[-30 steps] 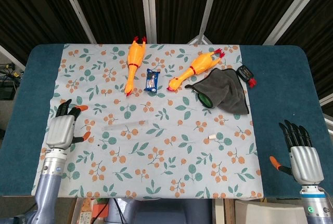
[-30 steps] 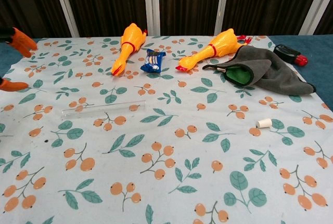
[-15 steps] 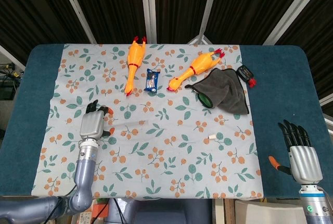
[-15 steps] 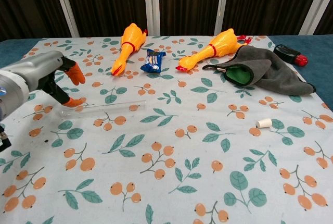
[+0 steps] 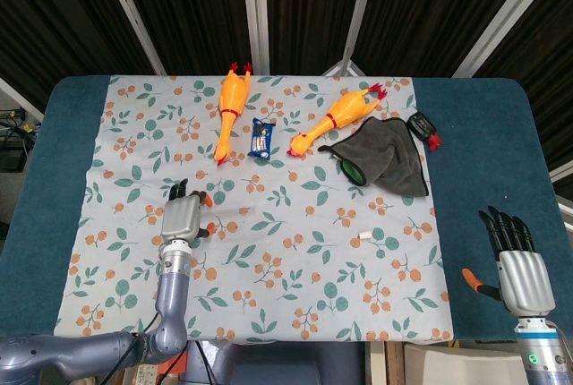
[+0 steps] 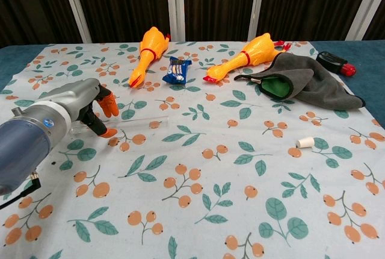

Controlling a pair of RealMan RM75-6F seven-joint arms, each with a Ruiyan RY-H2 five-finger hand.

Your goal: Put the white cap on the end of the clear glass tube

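Left hand (image 6: 90,105) over the clear glass tube (image 6: 141,124) toward the table's left edge, grip unclear; white cap (image 6: 305,143) right of centre; right hand (image 5: 515,255) open, empty.

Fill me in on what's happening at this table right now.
A two-armed robot is set to cap a clear glass tube. Its left hand is over the tube's left end, fingers around it; whether it grips it yet I cannot tell. The white cap lies untouched on the floral cloth far to the right, near the grey cloth. The right hand is open at the table's right edge, holding nothing. Two rubber chickens and a blue packet lie at the back.
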